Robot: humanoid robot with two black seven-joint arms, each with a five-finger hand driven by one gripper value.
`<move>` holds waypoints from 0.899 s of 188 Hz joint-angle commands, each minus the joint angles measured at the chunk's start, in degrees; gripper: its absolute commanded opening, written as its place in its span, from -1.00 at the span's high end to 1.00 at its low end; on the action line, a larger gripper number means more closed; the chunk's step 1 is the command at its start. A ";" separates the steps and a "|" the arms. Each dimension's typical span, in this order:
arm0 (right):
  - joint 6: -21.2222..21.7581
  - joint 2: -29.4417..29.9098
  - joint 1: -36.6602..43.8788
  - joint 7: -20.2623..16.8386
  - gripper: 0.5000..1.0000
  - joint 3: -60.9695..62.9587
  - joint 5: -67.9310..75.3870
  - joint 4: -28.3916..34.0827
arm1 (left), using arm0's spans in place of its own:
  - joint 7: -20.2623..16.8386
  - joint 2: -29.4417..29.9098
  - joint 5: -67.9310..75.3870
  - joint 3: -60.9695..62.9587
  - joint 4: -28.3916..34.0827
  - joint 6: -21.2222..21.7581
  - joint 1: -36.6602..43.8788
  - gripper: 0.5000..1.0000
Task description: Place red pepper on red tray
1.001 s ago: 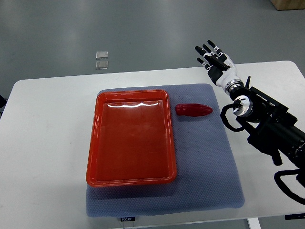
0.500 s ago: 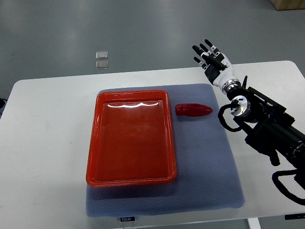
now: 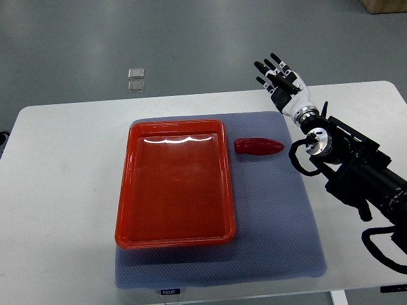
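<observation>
A red pepper (image 3: 258, 147) lies on the grey mat (image 3: 273, 210), just right of the red tray (image 3: 175, 183). The tray sits on the mat's left part and holds nothing. My right hand (image 3: 280, 77) is open with fingers spread, held above the table's far edge, up and to the right of the pepper and apart from it. Its black arm runs down to the right edge. Only a small dark bit of the left arm shows, at the left edge.
The mat lies on a white table (image 3: 63, 190). Two small clear squares (image 3: 135, 79) lie on the grey floor beyond the table's far edge.
My right hand has shifted slightly left and farther from me, still open. The pepper and tray have not moved.
</observation>
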 commanded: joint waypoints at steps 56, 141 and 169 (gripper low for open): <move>0.67 -3.66 -0.03 -0.09 -0.65 -0.62 -0.44 3.27 | 0.00 0.00 -0.01 0.00 0.00 -0.03 0.00 -1.00; 0.76 -10.16 4.36 -0.18 -0.65 -10.19 -28.29 6.69 | 0.00 0.00 -0.01 0.00 0.00 -0.03 0.00 -1.00; 0.85 -12.80 6.56 -0.09 -0.65 -16.26 -43.06 7.84 | 0.00 0.00 -0.01 0.00 0.00 -0.03 0.00 -1.00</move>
